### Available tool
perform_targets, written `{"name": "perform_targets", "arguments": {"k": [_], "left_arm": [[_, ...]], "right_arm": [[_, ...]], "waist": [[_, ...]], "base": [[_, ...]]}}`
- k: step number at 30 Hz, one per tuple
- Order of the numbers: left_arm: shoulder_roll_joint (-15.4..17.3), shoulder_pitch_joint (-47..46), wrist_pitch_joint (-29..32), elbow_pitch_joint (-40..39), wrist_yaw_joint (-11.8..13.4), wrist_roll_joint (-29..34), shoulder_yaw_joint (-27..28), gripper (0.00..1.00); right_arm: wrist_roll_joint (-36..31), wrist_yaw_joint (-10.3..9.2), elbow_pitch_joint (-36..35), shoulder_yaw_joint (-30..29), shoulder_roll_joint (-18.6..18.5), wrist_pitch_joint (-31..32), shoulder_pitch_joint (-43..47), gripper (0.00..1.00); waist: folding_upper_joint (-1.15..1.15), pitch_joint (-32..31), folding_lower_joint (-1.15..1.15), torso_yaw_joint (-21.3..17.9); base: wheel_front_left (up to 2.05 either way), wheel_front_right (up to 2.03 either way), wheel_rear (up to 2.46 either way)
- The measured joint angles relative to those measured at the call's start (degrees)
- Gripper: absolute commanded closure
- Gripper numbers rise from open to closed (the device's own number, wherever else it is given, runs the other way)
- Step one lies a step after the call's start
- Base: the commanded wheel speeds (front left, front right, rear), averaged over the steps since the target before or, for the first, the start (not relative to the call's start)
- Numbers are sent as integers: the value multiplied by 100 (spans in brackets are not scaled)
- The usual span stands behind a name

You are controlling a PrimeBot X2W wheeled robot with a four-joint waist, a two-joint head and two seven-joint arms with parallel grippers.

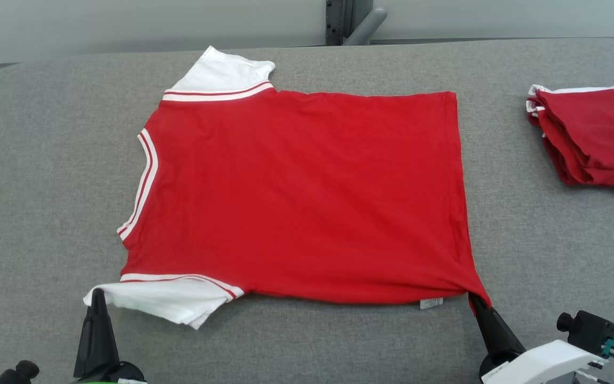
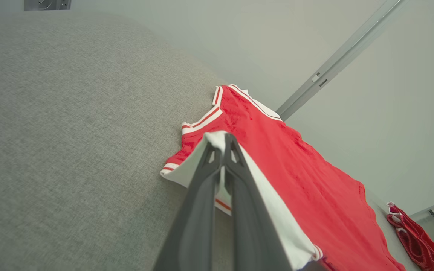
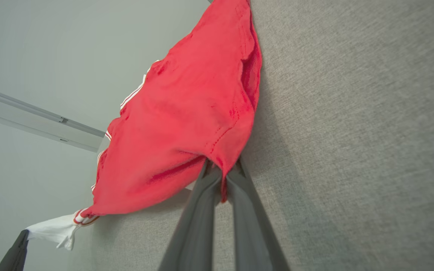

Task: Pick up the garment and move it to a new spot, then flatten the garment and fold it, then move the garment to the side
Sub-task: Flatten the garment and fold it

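I am pinching the soft, light garment (image 1: 307,197), lying flat mid-worktop (image 1: 46,213): left fingers (image 1: 96,325) pressed together on its white sleeve (image 1: 168,298) at seven o'clock, right fingers (image 1: 491,322) on its hem corner (image 1: 472,290) at five. Being limp, it is likely needing both corners held.

On table (image 1: 46,186): garment (image 1: 307,197) centre, pile (image 1: 589,138) right

- Head: high, looking down across the grey table (image 1: 46,176), whole red shirt (image 1: 296,192) centred.
- Wrists: low, close, grazing the table; same shirt shared, from opposite ends.
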Motion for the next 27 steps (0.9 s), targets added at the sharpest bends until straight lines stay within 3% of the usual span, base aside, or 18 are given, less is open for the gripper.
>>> {"name": "perform_targets", "arguments": {"k": [10, 19, 27], "left_arm": [[183, -890, 1, 342, -20, 85, -293, 100], [332, -2421, 0, 1407, -27, 182, -600, 100], [342, -3094, -8, 2226, -31, 192, -611, 100]], "right_arm": [[52, 0, 402, 140, 81, -10, -450, 100], [266, -1, 564, 216, 3, -143, -1085, 100], [309, -1, 987, 378, 29, -257, -1657, 100]], "waist": [[0, 143, 0, -2], [0, 460, 0, -122], [0, 663, 0, -287]], "base": [[0, 0, 0], [0, 0, 0], [0, 0, 0]]}}
